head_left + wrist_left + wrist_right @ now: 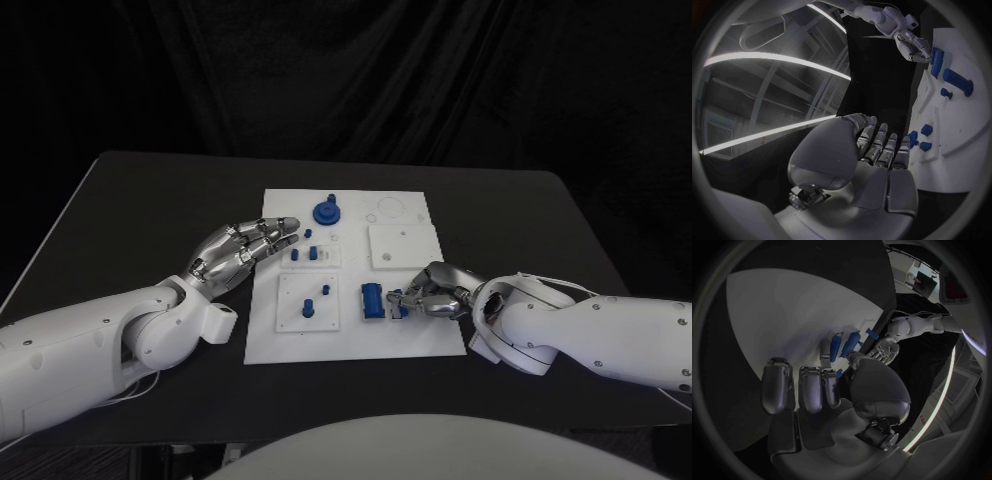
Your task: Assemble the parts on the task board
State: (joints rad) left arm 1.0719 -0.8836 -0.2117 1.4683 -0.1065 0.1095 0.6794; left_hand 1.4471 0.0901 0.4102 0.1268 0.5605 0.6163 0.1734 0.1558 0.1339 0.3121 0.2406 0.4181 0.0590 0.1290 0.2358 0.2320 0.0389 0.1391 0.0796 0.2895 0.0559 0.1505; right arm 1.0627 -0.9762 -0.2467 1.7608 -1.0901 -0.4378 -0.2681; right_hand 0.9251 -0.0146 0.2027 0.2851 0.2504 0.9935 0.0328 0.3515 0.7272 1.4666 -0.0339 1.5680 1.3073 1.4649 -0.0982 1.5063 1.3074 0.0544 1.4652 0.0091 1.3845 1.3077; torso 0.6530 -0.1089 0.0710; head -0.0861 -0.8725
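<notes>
Left hand hovering over the task board's left edge, palm sideways-ish, fingers held together, nothing in it. Left wrist view backs that up: silver fingers straight out, smooth metallic shells, plus small blue pegs just past the tips.

Board itself: flat white plate, matte, w/ raised square panels. Round blue knob part standing near the far edge, few small blue studs mid-left, a short peg on the near-left panel.

Chunky blue cylinder part lying near the board's middle, right next to the right hand. Right hand's fingers curled in toward it; in head view can't tell if actually gripping or just touching. Right wrist view adds detail head view lacks: fingers bent over the white surface, elongated blue parts beyond them, a small one at the fingertips, so looks like holding something.

Black table, smooth top.
</notes>
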